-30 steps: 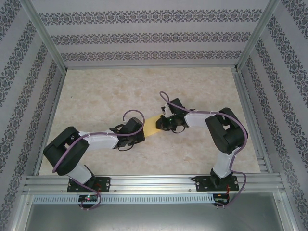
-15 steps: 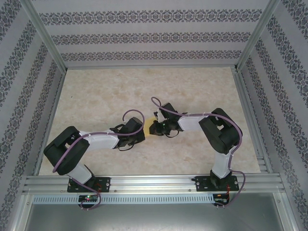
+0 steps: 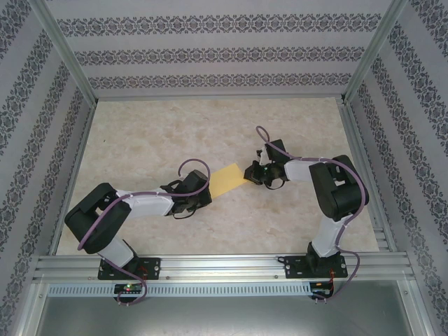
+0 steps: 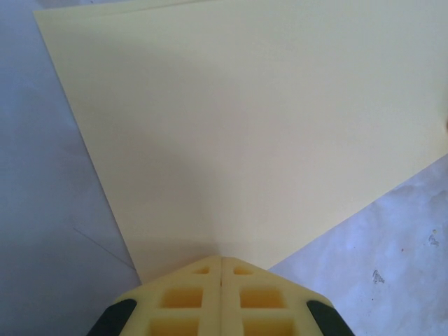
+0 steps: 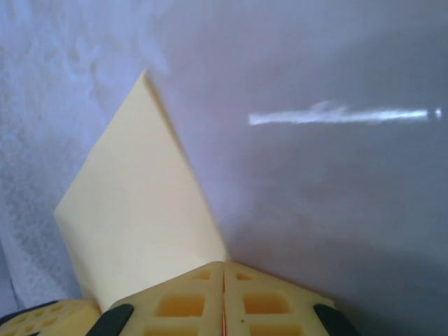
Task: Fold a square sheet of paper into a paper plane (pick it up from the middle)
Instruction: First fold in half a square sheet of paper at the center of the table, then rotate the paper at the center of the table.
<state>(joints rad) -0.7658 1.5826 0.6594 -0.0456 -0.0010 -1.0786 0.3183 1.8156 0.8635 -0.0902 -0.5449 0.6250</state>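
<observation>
Right claw [image 3: 252, 175] has swung back rightward, away from left claw [image 3: 208, 192]. Sheet [image 3: 228, 179] lies flat between them, long axis running claw to claw, a corner at each claw's tips. Both claws are pressed together; whether either pinches the sheet cannot be told.

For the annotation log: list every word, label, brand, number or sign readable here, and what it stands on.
None can be read.
The square sheet of paper is blank yellow.
The wall stripes are ornament, not lettering.
The small boards at the arm bases show lights; any print there is too small to read.
</observation>
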